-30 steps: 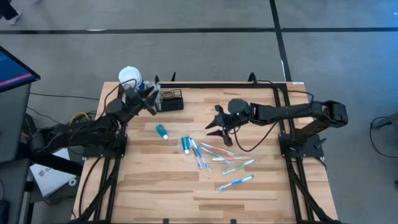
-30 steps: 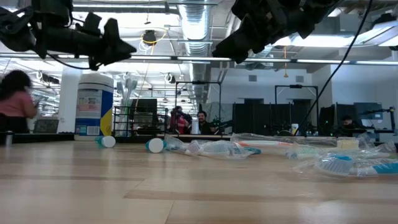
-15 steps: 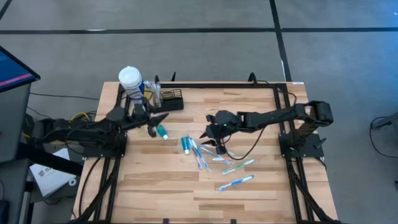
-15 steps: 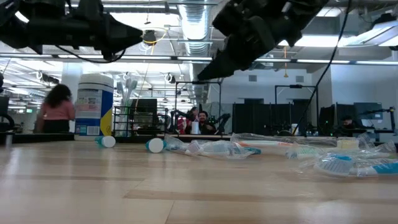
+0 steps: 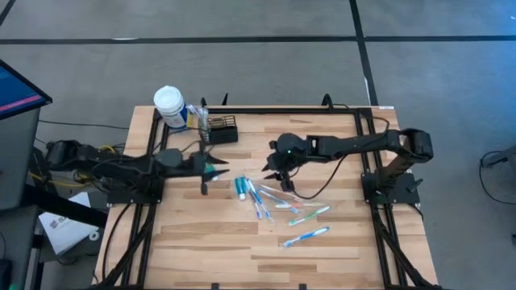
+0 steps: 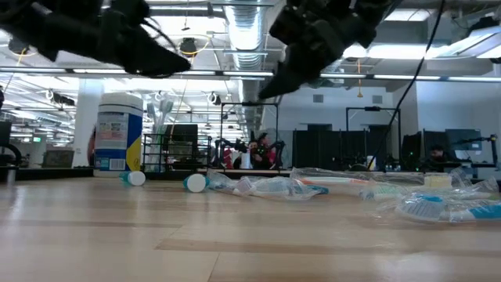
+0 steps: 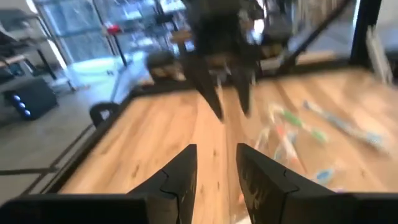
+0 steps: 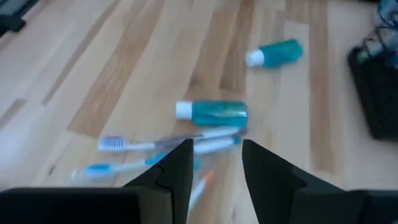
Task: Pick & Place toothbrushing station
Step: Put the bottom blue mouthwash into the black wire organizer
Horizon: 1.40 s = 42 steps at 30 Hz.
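From above, the left pincer (image 5: 208, 169) hovers over the counter (image 5: 201, 234), fingers apart and empty; the black wire-mesh caddy (image 5: 221, 129) sits beyond it, near the far edge beside the white-capped bottle (image 5: 170, 105). The right pincer (image 5: 278, 171), also apart and empty, hangs well above the toothbrushes (image 5: 278, 201).

Level with the counter, the caddy (image 6: 168, 150) stands upright, well behind both arms.

At the right wrist, a teal tube (image 8: 214, 112) lies just ahead.

The caddy looks light and stiff (thin wire); its rim seems the best hold
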Each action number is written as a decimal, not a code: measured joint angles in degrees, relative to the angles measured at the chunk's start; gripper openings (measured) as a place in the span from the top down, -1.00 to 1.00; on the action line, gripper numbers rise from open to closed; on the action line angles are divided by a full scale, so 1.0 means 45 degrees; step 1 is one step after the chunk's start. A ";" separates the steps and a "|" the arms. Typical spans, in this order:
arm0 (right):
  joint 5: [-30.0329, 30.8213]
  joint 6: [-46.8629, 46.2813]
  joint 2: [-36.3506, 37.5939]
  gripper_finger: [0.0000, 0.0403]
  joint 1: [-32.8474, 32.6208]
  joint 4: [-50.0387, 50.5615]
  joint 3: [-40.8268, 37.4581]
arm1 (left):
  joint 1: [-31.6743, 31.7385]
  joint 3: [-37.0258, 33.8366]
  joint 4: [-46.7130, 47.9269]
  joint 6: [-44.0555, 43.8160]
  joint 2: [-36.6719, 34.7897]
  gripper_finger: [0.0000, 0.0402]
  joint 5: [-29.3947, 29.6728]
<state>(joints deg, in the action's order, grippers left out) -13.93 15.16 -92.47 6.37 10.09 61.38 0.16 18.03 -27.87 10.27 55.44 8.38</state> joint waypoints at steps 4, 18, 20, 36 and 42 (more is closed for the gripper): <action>-0.0009 -0.0019 0.0516 0.37 0.0486 0.0850 0.0026 | -0.0448 0.1672 0.1887 0.0395 0.1880 0.48 0.0001; -0.0027 -0.0026 0.1182 0.37 0.1706 0.3054 0.0020 | -0.2189 0.8407 1.1223 0.3139 0.7416 0.48 0.1184; -0.0029 -0.0027 0.1170 0.37 0.1783 0.3106 0.0020 | -0.2440 0.9158 1.1987 0.3460 0.8057 0.48 0.1239; -0.0029 0.0102 0.1133 0.37 0.1871 0.3516 0.0020 | -0.2953 0.9921 1.3330 0.8999 1.0119 0.48 0.1958; -0.0029 0.0103 0.1133 0.37 0.1866 0.3613 0.0020 | -0.2851 0.9912 1.3326 0.9090 1.0156 0.48 0.1954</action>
<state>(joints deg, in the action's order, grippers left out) -14.06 15.62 -87.37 14.76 26.35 61.47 -12.67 62.63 32.10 51.18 101.14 17.17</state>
